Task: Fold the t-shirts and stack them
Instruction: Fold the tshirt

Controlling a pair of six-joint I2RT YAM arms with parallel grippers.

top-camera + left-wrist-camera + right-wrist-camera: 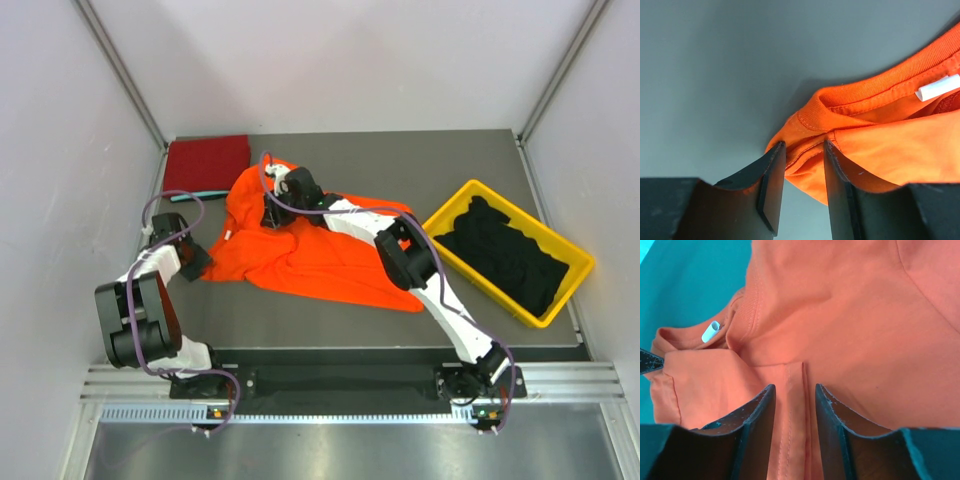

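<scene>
The grey desk (400, 160) fills the floor of a white-walled cell. Most of its middle is taken by the orange t-shirt (320, 265), which lies spread out but rumpled, its body running toward the right and its neck end toward the far left. At the right side of the desk stands a yellow bin (567, 294), set at an angle, with the black t-shirts (505, 255) heaped loosely inside it. In the far left corner a dark red t-shirt (207, 160) lies folded flat into a rectangle. A thin strip of a teal t-shirt (200, 196) shows along its near edge; how the two lie against each other cannot be told.

Both arms reach onto the orange shirt. The right arm stretches across the cloth to the neck area, where the right hand (794, 387) is set half-closed with a stitched fold of orange cloth filling the gap between its fingers (760, 420). The left arm is bent at the left side of the desk. The left hand (804, 145) sits at the shirt's left edge, just beside the ribbed collar, and its fingers (774, 185) stand part open around a bunched seam of the same shirt.

A small white label (937, 87) sits inside the collar, near both hands.
</scene>
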